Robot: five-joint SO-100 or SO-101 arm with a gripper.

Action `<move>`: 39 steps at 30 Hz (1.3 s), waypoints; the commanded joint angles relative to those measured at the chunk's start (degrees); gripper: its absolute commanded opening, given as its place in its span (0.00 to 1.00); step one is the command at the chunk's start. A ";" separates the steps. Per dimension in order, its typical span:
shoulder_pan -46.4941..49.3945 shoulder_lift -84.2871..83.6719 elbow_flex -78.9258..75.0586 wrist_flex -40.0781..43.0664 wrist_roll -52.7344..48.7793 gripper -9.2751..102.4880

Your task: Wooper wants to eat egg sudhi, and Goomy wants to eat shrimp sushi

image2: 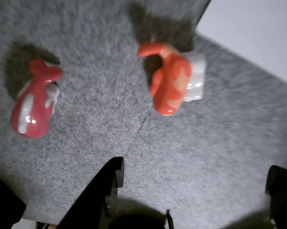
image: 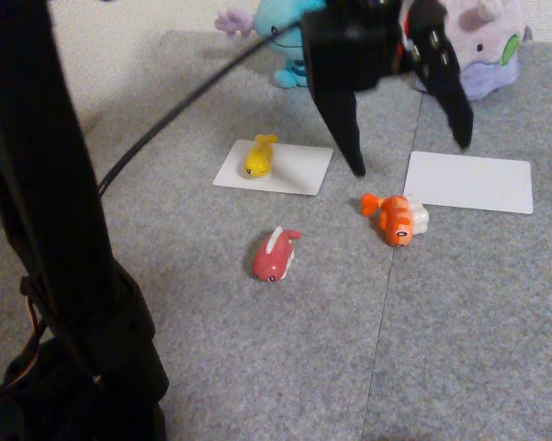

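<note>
Shrimp sushi (image: 398, 219): lies on the grey surface just left of the empty white card (image: 470, 181) near Goomy (image: 485, 46), unserved; pincer (image: 409, 156) hovers above, wide and empty, apparently lining up a grasp.

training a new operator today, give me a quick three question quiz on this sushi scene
1. True or false: the egg sushi lies on the white card before Wooper.
2. What lies nearest the empty card before Goomy? A red-and-white toy; B shrimp sushi; C egg sushi.
3. Fill in: the tool hangs above the carpet with its jaws ____.

Key: 1 true; 2 B; 3 open
</note>
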 commanded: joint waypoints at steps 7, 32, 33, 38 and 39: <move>0.26 -9.84 -2.46 -4.75 0.97 0.40; -4.83 -13.18 -2.55 -11.16 7.47 0.39; -4.57 -13.62 -2.46 -11.95 7.47 0.39; -3.16 -17.14 -2.81 -14.94 7.21 0.39; -3.16 -17.67 -2.81 -15.03 7.12 0.39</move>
